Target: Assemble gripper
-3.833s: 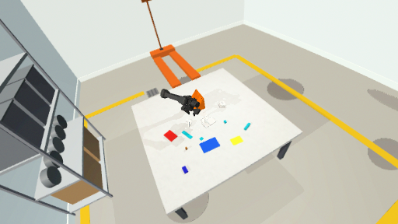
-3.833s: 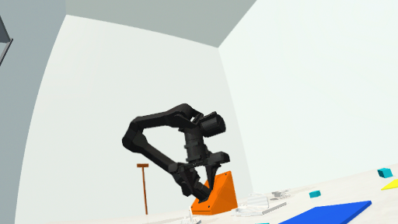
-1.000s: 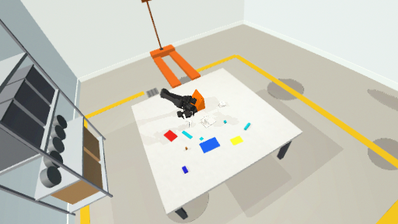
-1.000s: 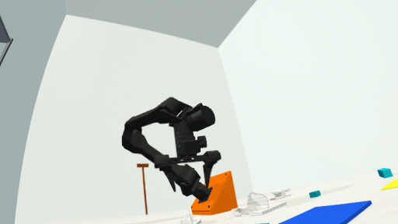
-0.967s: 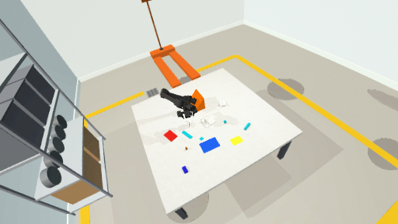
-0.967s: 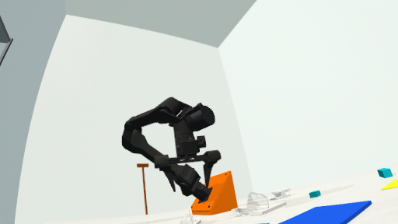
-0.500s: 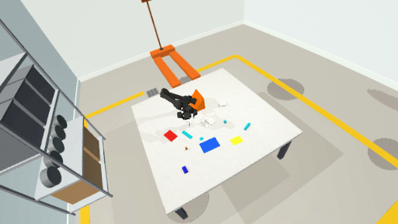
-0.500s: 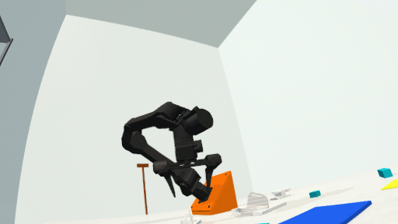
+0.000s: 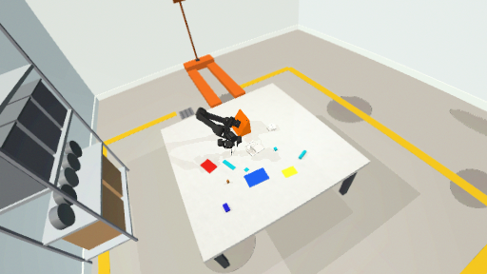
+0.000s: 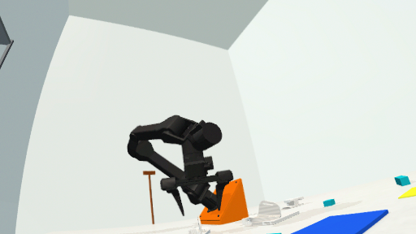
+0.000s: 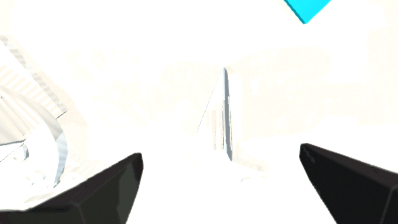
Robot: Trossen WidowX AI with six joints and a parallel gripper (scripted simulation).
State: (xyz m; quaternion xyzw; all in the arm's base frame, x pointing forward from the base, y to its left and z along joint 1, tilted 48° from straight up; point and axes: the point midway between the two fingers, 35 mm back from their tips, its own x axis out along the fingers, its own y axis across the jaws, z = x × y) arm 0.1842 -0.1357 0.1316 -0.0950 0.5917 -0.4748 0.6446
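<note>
Gripper: the gripper (image 9: 231, 144) (image 10: 201, 212) (image 11: 221, 152) is standing wide, its two black fingers spreading well apart and holding nothing.
Below the gripper: a small white part (image 9: 232, 151) (image 10: 199, 228) (image 11: 227, 115) is lying in the space framed by the fingers in the wrist view, neither finger touching it.
Arm: the black arm (image 9: 211, 125) (image 10: 162, 130) is bending over and pointing the gripper downward.
Big white part: a ribbed, curved piece (image 9: 254, 147) (image 10: 270, 211) (image 11: 30, 115) is resting near the small one, well apart from it; its exact make-up is washing out in the glare.
Far white part: another piece (image 9: 271, 127) (image 10: 293, 201) is sitting beyond the big one. Which is base, jaw or housing plate, I cannot tell.
Orange wedge: the wedge (image 9: 242, 125) (image 10: 233, 203) is standing beside the arm.
Teal: a bar (image 9: 228, 165) is lying between the small white part and a blue plate (image 9: 257, 177) (image 10: 345, 223).
Red: a red square (image 9: 208, 166) is lying flat beside that bar.
Yellow: a yellow plate (image 9: 289, 171) (image 10: 409, 193) is lying near the blue one.
Table: the white table (image 9: 323, 152) (image 10: 390, 217) (image 11: 150, 30) is bearing all these.
</note>
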